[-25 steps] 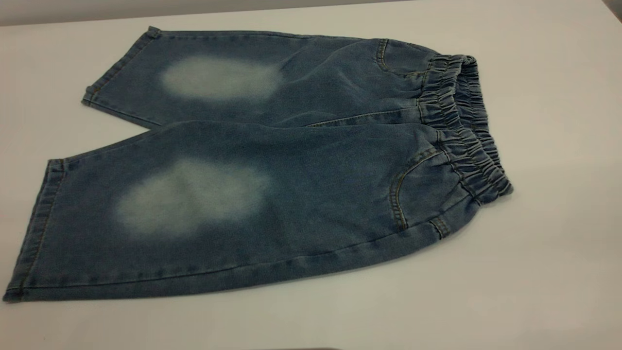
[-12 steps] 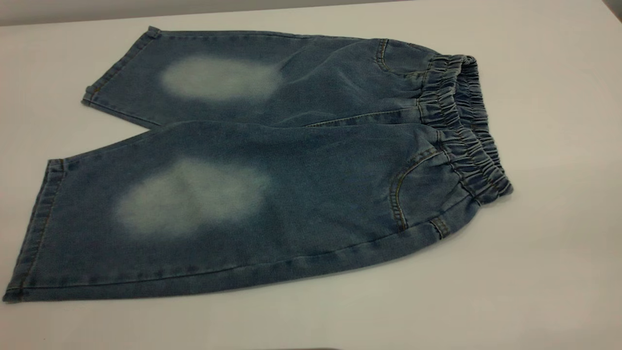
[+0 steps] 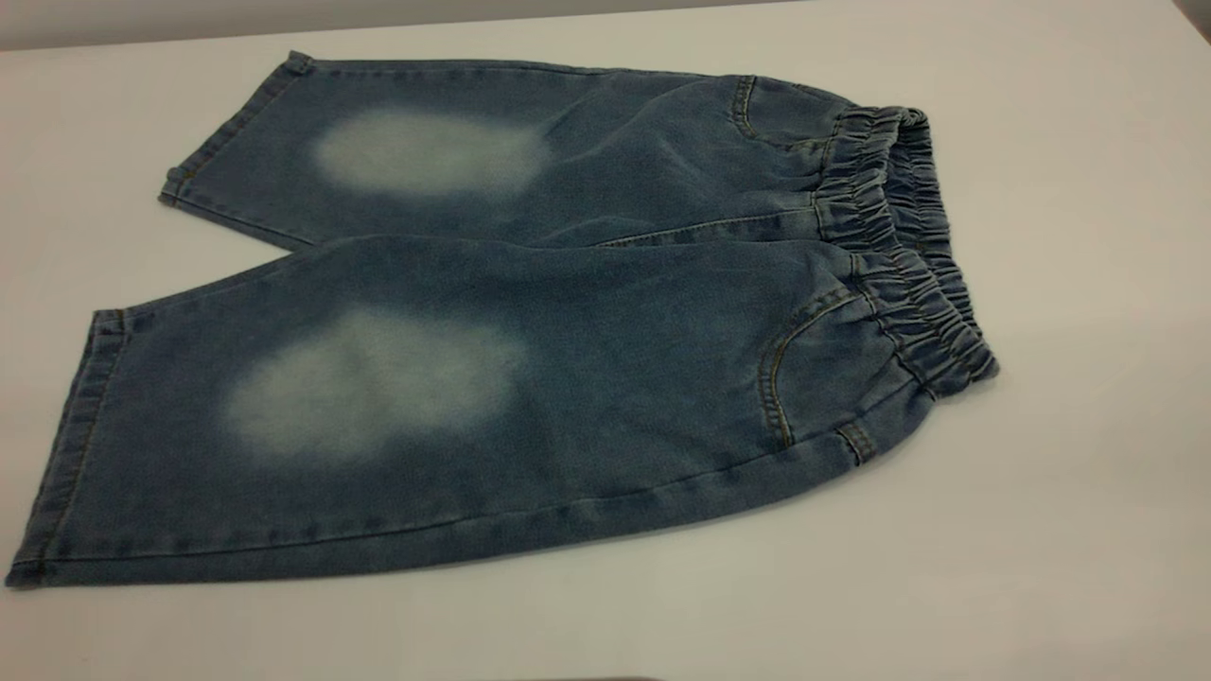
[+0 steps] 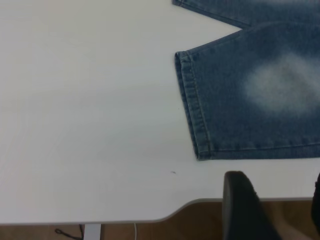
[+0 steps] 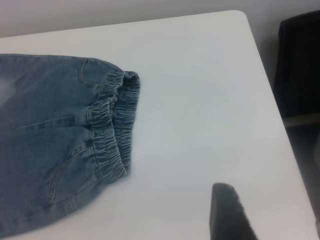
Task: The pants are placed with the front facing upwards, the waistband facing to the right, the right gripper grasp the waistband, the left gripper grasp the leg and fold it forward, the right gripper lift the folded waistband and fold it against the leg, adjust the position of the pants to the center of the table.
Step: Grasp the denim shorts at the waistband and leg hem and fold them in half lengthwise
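Blue denim pants [image 3: 568,331] lie flat on the white table [image 3: 1041,520], front up, with a pale oval on each leg. The ruched waistband [image 3: 899,236] points right and both leg hems point left. Neither gripper shows in the exterior view. In the left wrist view my left gripper [image 4: 278,180] hovers open over the table's rim, apart from the near leg's hem [image 4: 192,105]; one black finger [image 4: 242,205] shows in part. In the right wrist view my right gripper [image 5: 272,192] is open over bare table, well off the waistband [image 5: 112,130]; only one finger [image 5: 227,215] shows.
The table's edge [image 4: 150,220] curves past close to the left gripper, with brown floor below it. A dark object [image 5: 300,65] stands beyond the table's far side edge in the right wrist view. White table surrounds the pants on all sides.
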Robot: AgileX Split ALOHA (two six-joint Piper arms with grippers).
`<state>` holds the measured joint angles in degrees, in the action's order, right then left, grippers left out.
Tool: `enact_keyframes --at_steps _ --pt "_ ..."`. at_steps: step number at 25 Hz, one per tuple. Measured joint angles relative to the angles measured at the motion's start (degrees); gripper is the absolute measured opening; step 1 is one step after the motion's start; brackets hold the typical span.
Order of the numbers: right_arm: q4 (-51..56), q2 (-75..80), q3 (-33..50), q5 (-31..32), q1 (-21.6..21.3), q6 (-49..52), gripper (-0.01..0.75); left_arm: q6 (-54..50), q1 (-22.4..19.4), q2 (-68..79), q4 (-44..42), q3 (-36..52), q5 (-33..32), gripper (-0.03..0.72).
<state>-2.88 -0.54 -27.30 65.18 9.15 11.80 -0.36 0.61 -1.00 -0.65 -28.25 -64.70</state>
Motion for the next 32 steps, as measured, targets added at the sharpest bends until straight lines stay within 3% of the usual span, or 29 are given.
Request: enact_keyframes --at_steps 24,26,32 --pt "0.39 0.82 -0.16 -0.37 0.0 -0.82 0.346 1.84 0.0 0.55 -0.06 -1.38 0.07 0.3" --pt "0.81 2.66 -0.65 -2.19 0.0 -1.55 0.349 3.99 0.0 3.76 -0.06 -3.69 0.37 0.3" --pt "9.16 15.62 -1.2 -16.33 0.0 -8.54 0.354 6.69 0.0 20.36 3.63 -12.31 5.04 0.3"
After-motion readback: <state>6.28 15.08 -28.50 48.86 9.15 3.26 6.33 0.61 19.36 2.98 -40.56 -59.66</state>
